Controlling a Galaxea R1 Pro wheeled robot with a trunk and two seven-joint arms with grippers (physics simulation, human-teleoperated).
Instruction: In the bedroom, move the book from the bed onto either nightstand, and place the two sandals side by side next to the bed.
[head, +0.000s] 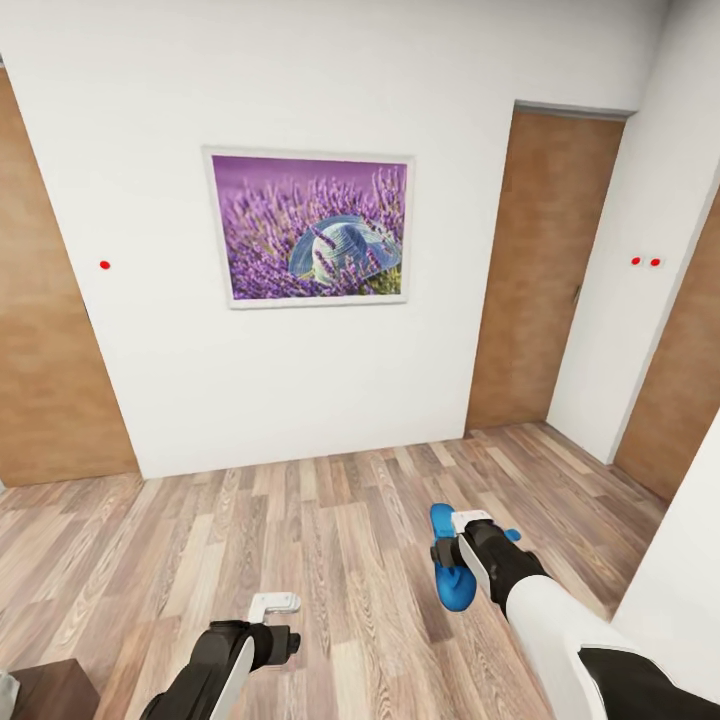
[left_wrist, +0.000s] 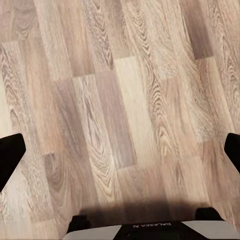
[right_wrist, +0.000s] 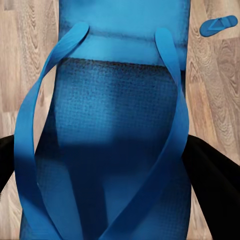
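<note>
Between right pincer fingers, blue textured strapped sandal; second sandal on floor

Even, bright, diffuse light; no glare. Wall edges slant in the head view. Soft shadow on floor beneath the left wrist. Renders slightly soft.

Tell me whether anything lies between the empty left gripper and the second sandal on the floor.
The second sandal lies on bare wood floor, apart from the held sandal in the right gripper. Below the left gripper, only bare planks. The path between is bare floor where visible.
</note>
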